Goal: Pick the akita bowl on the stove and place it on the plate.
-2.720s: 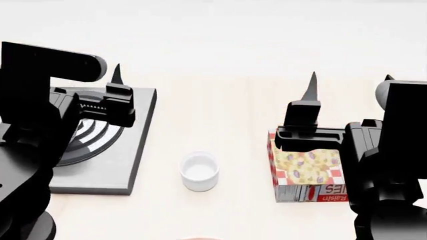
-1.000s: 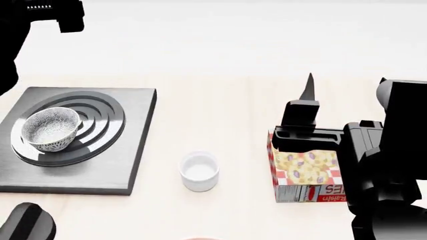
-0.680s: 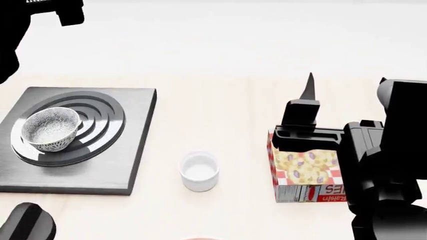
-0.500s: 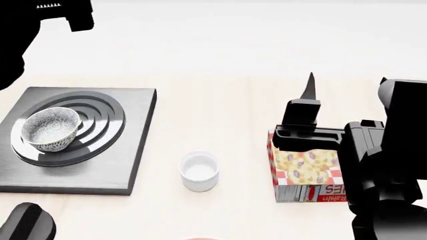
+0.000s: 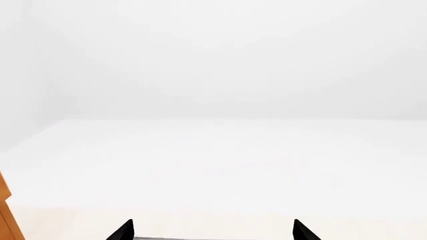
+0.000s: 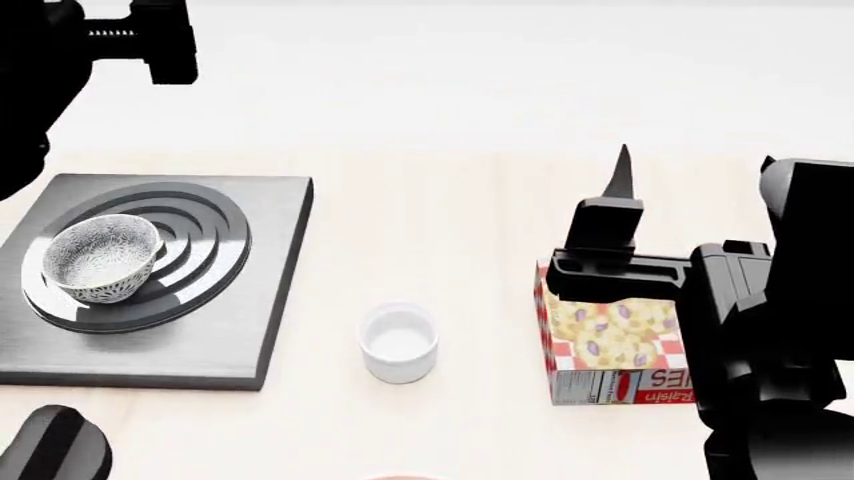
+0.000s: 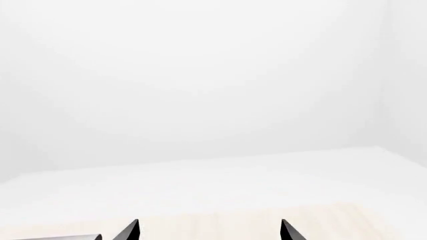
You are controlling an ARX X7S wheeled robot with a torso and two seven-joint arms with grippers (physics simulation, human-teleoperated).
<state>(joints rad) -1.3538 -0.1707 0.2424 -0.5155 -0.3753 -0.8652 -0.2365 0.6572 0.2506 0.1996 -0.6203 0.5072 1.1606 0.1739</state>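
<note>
Only readable print: on the front face of the food box [image 6: 617,345], right side of the tabletop [image 6: 441,250]. Red lettering along the bottom edge, seen upside down, partly cut off by the right arm; looks like "Raisin" plus larger letters ending "IES", not certain. Small black-and-white panel at lower left of that face, too small to read. Nothing legible elsewhere.

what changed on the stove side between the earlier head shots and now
The left arm, which hung over the stove and hid the akita bowl, has lifted to the far-left corner, uncovering the bowl; nothing was grasped. The bowl, the white cup, the box and the right gripper stayed put.
</note>
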